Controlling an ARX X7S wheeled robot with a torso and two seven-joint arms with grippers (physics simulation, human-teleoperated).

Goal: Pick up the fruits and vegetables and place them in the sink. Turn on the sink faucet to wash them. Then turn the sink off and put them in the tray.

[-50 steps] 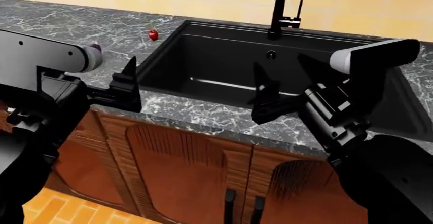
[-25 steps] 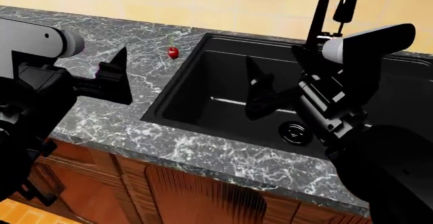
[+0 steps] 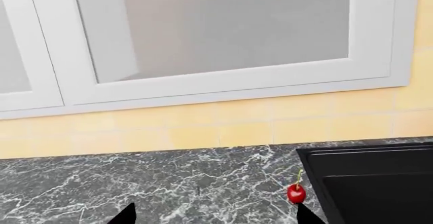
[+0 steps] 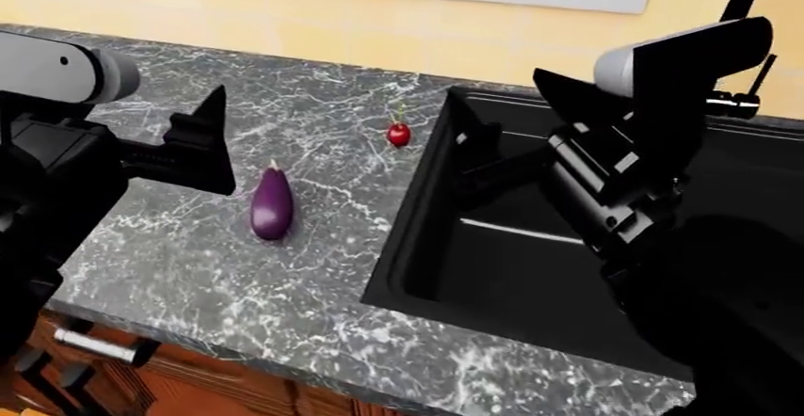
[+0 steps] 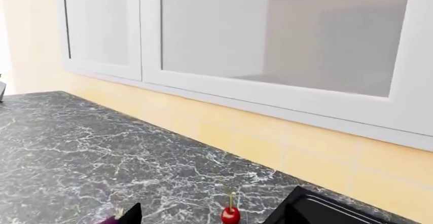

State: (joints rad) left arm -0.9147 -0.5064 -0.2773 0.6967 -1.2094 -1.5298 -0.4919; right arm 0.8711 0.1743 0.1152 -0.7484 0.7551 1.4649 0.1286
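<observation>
Pre-grasp: both fruits on counter, nothing in sink (image 4: 427, 247) yet.
Left gripper (image 4: 207, 148) spread, empty; right gripper (image 4: 484, 167) state unclear. Eggplant (image 4: 271, 204) well left of sink, cherry (image 4: 398, 135) just beside its rim; descend across eggplant's width.

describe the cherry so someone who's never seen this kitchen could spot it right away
Find the large black sink set into the dark marbled countertop. On the counter close beside the sink's left rim, towards the yellow back wall, sits the cherry: tiny, round and red, with a thin stem. The nearby eggplant is far larger, long and purple.
</observation>
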